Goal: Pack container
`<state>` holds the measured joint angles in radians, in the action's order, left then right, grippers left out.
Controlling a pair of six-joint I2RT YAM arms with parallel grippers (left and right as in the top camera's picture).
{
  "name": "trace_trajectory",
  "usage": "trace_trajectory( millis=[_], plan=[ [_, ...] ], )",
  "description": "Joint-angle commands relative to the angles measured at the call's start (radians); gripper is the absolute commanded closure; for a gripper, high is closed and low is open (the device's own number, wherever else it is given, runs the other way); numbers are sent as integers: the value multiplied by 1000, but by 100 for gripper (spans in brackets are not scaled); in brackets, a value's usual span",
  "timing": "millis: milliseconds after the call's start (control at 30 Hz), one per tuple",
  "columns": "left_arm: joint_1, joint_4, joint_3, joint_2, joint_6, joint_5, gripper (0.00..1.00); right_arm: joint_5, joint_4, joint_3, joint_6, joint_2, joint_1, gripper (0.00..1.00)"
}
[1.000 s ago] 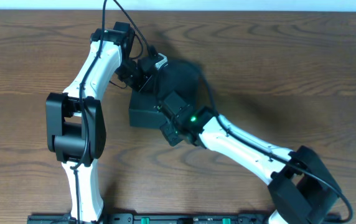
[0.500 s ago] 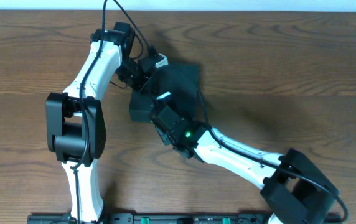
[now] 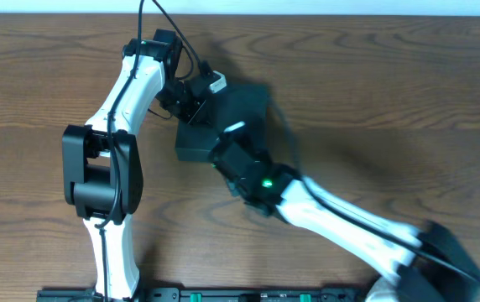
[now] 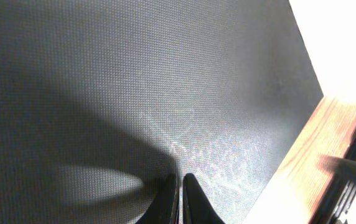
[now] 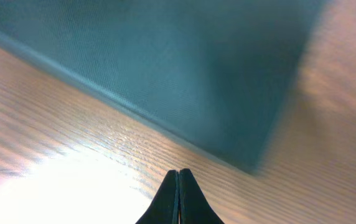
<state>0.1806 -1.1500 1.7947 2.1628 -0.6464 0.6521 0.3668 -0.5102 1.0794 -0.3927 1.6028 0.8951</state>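
Observation:
The container (image 3: 191,144) is a dark, flat box in the middle of the wooden table. My left gripper (image 3: 200,105) is shut with nothing held, its tips resting on or just above the container's matte lid (image 4: 134,74), which fills the left wrist view. My right gripper (image 3: 226,141) is also shut and empty. In its wrist view the closed fingertips (image 5: 178,174) hover over bare wood, a little short of the container's (image 5: 165,62) teal-looking side and corner. What is inside the box is hidden.
Bare wooden table (image 3: 391,84) lies on every side of the box. The left arm (image 3: 110,126) reaches in from the left front, and the right arm (image 3: 341,218) crosses from the front right, blurred by motion. A strip of table (image 4: 309,162) shows beside the lid.
My right arm has swung, its gripper shifting along the container's near side, and it is blurred now. The left arm and its shut gripper have stayed in place.

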Motion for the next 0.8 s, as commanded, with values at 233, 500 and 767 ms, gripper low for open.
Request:
trace_trajectory(
  millis=[233,500,767],
  plan=[
    [-11,-48,-16,-217,158,18,94,-6,-197,39,-12,-397,-200,98],
    [-16,-114,-16,-511,227,-2,94,-253,-341,39,153,-575,-413,99],
    [40,-268,-79,-809,258,-219,94,-312,-579,38,253,-777,-451,98]
  ],
)
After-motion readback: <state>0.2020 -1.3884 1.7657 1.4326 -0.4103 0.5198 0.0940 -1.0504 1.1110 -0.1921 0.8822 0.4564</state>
